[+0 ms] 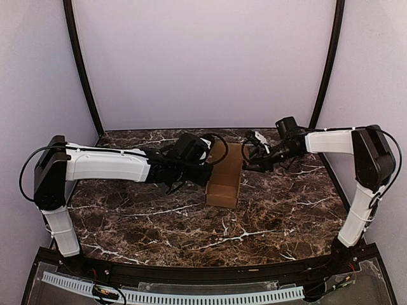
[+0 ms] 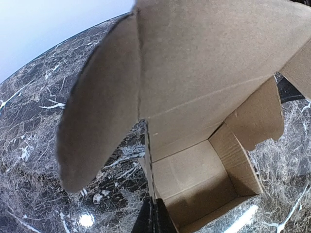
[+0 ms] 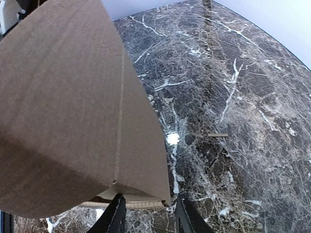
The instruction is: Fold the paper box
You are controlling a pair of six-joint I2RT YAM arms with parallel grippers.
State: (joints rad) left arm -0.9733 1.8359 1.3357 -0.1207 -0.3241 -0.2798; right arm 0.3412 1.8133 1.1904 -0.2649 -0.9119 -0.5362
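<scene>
Paper box [image 1: 224, 181] of plain brown cardboard stands near the middle of the dark marble desk [image 1: 159, 222], nudged toward 12 o'clock, with its top open and its flaps raised. In the left wrist view the inside is bare down to the floor panel. One rounded flap fans out toward 9 o'clock, and a shorter flap stands at the 3 o'clock wall.

The left claw [image 1: 205, 173] sits at the box's 9 o'clock side. Its fingers [image 2: 151, 221] are pressed together on the thin upright edge of that side wall.

The right claw [image 1: 249, 164] is at the box's 3 o'clock side with its fingers [image 3: 118, 216] spread. A lower corner edge of the box lies just above the gap between them, and the farther finger stands apart from the cardboard.

Open marble runs from the box toward 6 o'clock as far as the arm bases, and also toward 3 and 9 o'clock under the forearms. At 12 o'clock the pale back wall [image 1: 203, 63] rises near the box.
</scene>
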